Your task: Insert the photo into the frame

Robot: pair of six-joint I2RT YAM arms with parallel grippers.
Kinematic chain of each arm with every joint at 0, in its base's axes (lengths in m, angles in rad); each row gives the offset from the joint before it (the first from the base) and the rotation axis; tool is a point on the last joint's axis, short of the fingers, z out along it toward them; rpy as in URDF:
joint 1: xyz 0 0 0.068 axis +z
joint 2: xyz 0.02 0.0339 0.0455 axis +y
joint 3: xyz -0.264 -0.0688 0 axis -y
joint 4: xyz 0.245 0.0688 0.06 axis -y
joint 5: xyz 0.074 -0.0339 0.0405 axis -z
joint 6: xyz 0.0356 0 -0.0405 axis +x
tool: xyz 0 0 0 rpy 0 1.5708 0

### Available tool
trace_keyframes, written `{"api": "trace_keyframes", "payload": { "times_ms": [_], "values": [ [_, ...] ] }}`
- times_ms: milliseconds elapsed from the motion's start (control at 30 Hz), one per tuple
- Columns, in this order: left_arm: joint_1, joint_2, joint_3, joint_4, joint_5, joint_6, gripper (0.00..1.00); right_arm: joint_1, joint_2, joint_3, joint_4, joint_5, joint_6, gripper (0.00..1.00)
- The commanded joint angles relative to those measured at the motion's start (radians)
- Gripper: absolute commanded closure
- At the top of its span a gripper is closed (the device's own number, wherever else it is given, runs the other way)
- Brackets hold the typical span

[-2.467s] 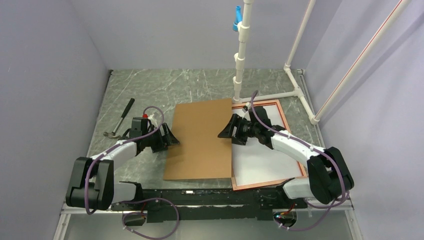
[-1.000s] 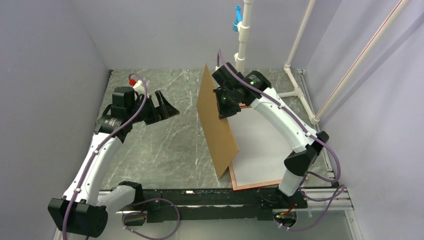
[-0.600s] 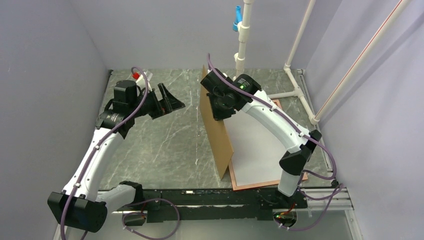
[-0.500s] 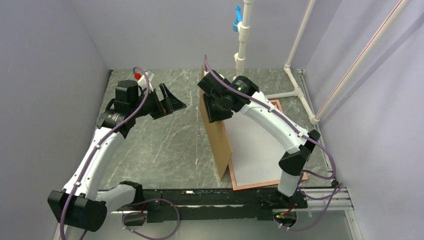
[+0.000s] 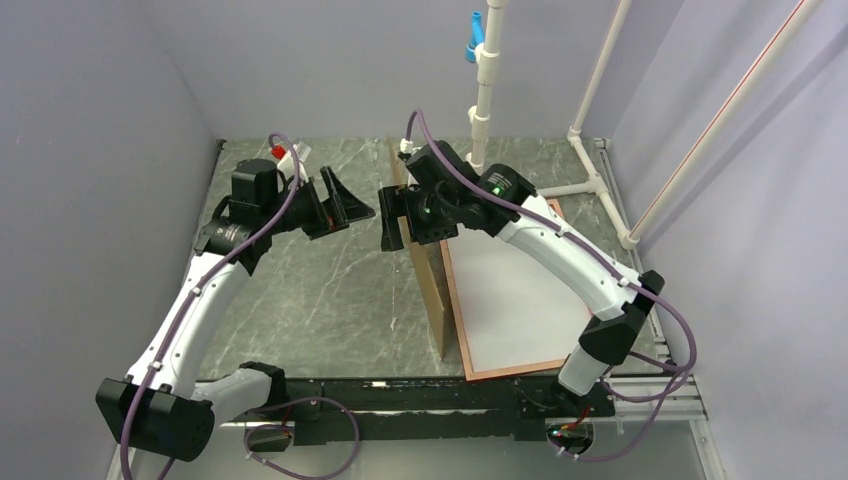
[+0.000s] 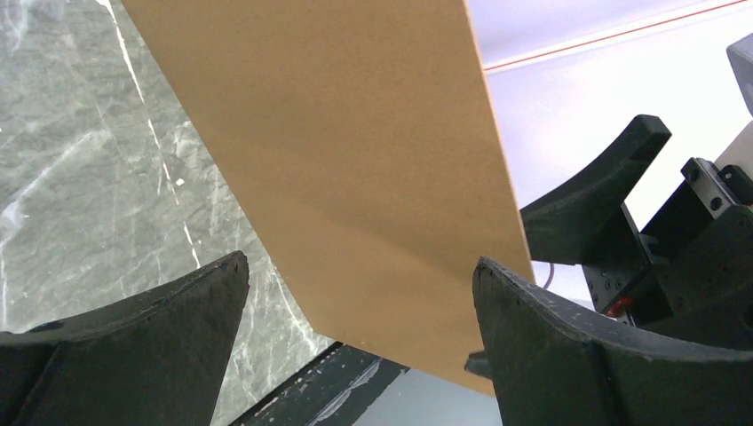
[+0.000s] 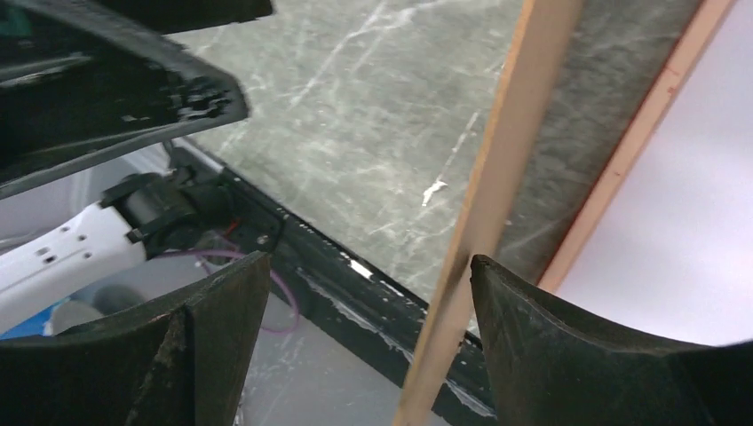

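Found the right gripper (image 5: 408,222) raised above the marble-patterned table (image 5: 300,290), jaws spread wide and gripping nothing; caught the thin edge of the brown backing board (image 6: 355,133) standing between its fingers (image 7: 622,355), much nearer one finger than the other; could not tell whether touching that finger or just clear of it. Saw the board upright on its long edge, nearly vertical, lower edge down on the table beneath the gripper. Found the left gripper (image 5: 352,212) also raised, open and empty, facing the board's broad brown face from near by without touching; saw that face filling the gap ahead of its fingertips in the left wrist view; made out one black finger of the right gripper past the board's far edge. Noted the frame (image 7: 641,133) lying flat on the table below the right gripper, on the side away from the left gripper, copper-orange edge showing; noted the photo (image 5: 520,300) lying inside it, white back up, just beside the foot of the board.
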Motion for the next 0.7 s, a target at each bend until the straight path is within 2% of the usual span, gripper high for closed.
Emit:
{"api": "trace_keyframes", "payload": {
  "times_ms": [0,333,500,567,667],
  "values": [
    [-0.004,-0.008,0.046,0.032,0.046,-0.025,0.01,0.001,-0.072,-0.044,0.154,-0.120,0.008,0.14],
    [-0.008,0.016,0.002,0.032,0.089,-0.017,0.01,-0.029,-0.162,-0.155,0.285,-0.182,0.024,0.12],
    [-0.015,0.019,-0.016,-0.034,0.019,0.034,0.16,-0.110,-0.261,-0.292,0.372,-0.239,0.047,0.12],
    [-0.014,0.014,-0.035,-0.029,-0.010,0.041,0.20,-0.158,-0.299,-0.353,0.405,-0.269,0.058,0.12],
    [-0.016,0.034,-0.065,-0.009,-0.014,0.045,0.32,-0.218,-0.341,-0.440,0.447,-0.313,0.067,0.12]
  ]
}}
